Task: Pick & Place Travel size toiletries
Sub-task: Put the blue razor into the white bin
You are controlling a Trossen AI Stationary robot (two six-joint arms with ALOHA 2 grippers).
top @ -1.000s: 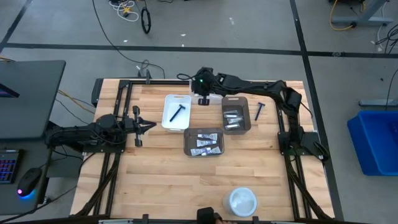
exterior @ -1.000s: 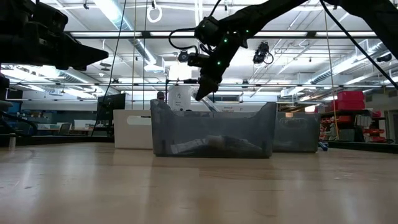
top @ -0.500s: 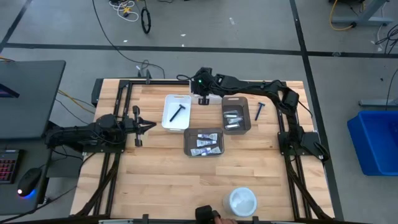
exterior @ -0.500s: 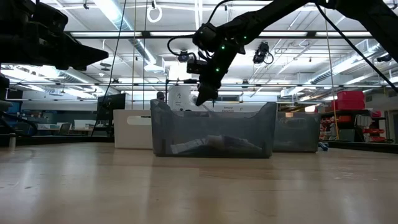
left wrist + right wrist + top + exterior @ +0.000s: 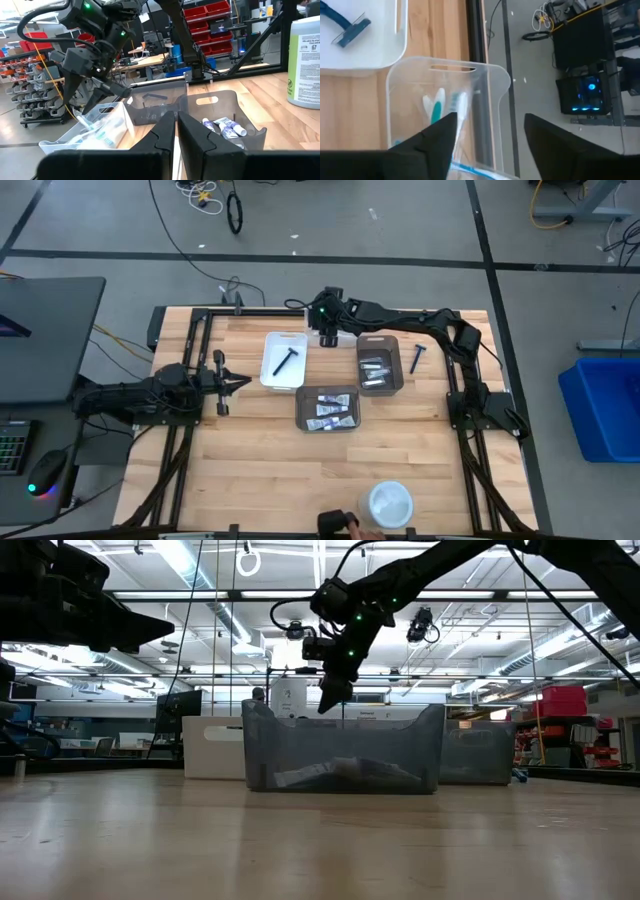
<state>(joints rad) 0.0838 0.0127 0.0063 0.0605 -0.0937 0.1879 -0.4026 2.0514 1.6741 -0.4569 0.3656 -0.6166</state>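
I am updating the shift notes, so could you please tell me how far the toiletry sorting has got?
Done: a razor lies in the white bin, small tubes fill both grey bins, and toothbrushes sit in the clear bin.
In hand: nothing; the right end effector hangs open over the clear bin. The left end effector waits shut at the table's left.
Left: one blue razor on the bare table.

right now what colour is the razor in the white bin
Dark blue: the razor shows best in the right wrist view, lying in the white bin.
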